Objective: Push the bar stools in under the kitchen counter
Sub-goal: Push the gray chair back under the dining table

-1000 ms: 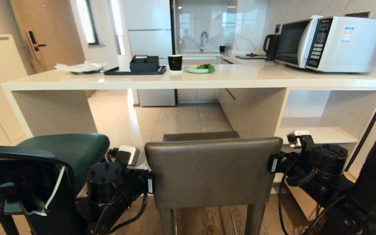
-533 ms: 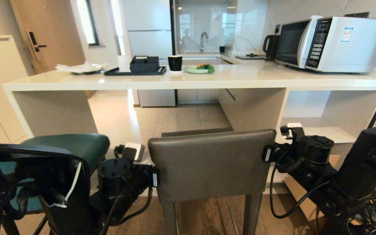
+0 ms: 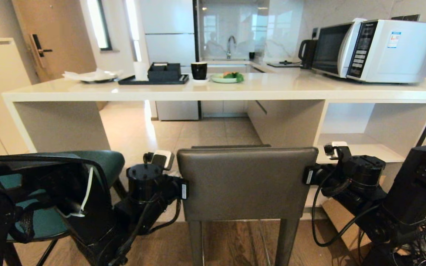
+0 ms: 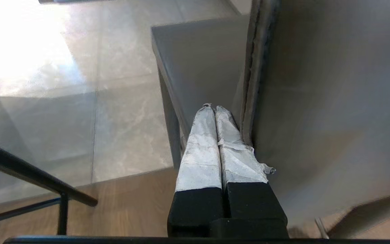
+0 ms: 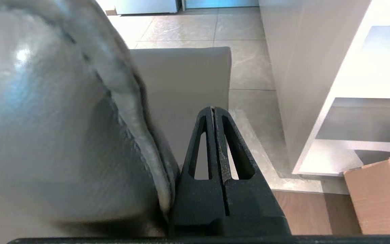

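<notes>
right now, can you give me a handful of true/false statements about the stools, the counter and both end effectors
1. The left end effector is shut, beside the backrest edge of the dark-grey stool. True.
2. The right end effector is clamped around a stool leg. False: it is shut on nothing, beside the backrest's other edge.
3. The teal stool is left of the grey one. True.
4. The grey stool's seat is already fully under the kitchen counter. False: it stands in front of it.
5. The microwave sits on the counter's left end. False: the right end.
</notes>
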Motion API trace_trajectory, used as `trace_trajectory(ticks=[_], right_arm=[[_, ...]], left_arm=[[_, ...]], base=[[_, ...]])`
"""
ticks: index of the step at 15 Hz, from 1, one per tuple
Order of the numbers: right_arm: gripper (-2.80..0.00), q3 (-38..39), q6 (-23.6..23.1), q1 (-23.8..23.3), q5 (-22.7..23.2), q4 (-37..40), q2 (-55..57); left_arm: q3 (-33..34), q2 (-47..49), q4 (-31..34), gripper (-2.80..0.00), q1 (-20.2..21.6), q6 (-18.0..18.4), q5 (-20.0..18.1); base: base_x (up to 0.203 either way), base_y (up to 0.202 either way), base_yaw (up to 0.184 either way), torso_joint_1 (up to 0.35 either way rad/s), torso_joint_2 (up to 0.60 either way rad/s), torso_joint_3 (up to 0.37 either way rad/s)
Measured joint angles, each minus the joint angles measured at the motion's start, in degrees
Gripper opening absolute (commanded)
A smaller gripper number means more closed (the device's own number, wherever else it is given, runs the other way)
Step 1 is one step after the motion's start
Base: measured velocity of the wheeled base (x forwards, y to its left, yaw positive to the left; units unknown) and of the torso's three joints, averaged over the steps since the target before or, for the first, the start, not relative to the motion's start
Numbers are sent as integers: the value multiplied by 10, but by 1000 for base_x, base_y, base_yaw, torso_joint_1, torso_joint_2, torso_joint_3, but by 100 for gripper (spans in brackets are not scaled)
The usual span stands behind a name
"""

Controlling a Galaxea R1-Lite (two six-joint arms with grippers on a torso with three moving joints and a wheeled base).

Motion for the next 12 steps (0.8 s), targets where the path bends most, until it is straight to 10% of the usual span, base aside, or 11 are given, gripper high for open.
trace_trajectory(ticks=[4,12], right_arm=[[-280,2,0,-10,14,2,3],[-280,1,-4,-8,13,-16,18]], left_arm=[[-69,-4,66,-280,26,18,-1],[-54,18,-19,-280,47,43,2]], base=[[0,0,0,0,0,0],[0,0,0,0,0,0]])
